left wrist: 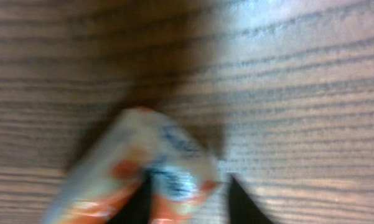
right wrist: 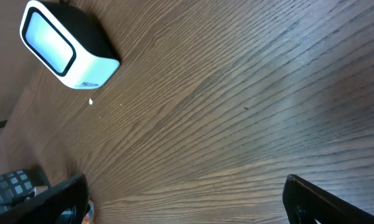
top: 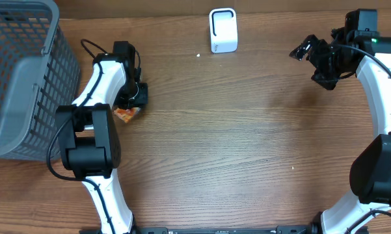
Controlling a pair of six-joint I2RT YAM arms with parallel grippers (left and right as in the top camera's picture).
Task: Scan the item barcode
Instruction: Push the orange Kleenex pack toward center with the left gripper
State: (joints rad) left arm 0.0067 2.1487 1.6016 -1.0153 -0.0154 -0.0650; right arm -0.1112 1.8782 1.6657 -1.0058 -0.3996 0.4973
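Note:
The item, a small white and orange snack packet, lies on the wooden table beside the left arm. My left gripper is down on it. The left wrist view is blurred: the packet fills the lower left, and one end of it sits between the two dark fingers of the gripper, which have closed in on it. The white barcode scanner stands at the back centre, window up, and shows in the right wrist view too. My right gripper hovers wide open at the far right, holding nothing.
A grey wire basket takes up the left side of the table, just left of the left arm; a corner of the basket shows in the right wrist view. Bare wood lies between the arms.

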